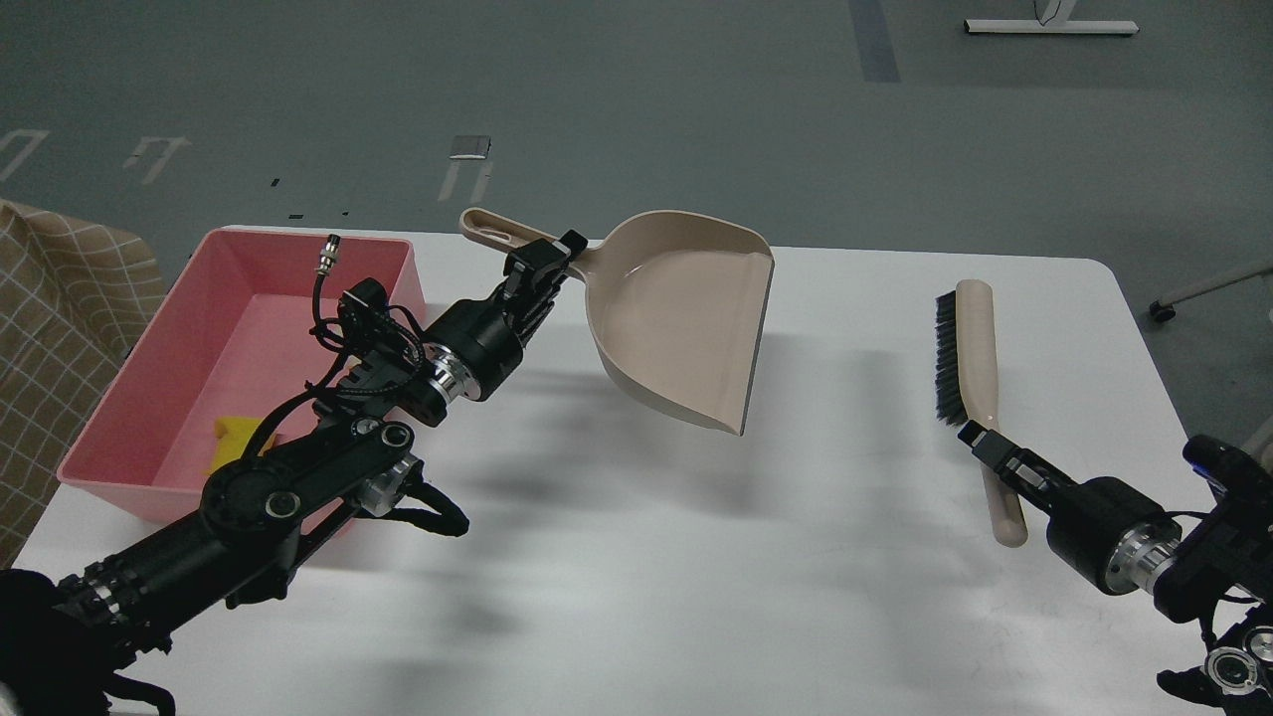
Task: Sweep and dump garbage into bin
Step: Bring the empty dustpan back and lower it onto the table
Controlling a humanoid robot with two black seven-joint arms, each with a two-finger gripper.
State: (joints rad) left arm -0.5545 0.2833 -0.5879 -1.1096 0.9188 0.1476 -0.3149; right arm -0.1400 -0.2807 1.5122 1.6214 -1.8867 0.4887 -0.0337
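My left gripper is shut on the handle of the beige dustpan and holds it in the air over the middle of the white table, its pan empty. The pink bin stands at the table's left end. In it a corner of the yellow sponge chunk shows past my left arm; the bread slice is hidden. My right gripper is shut on the handle of the beige brush, which is held just above the table at the right with its black bristles facing left.
A beige checked cloth hangs at the far left beside the bin. The table's far edge and right rounded corner border grey floor. My left arm stretches across the bin's front right corner.
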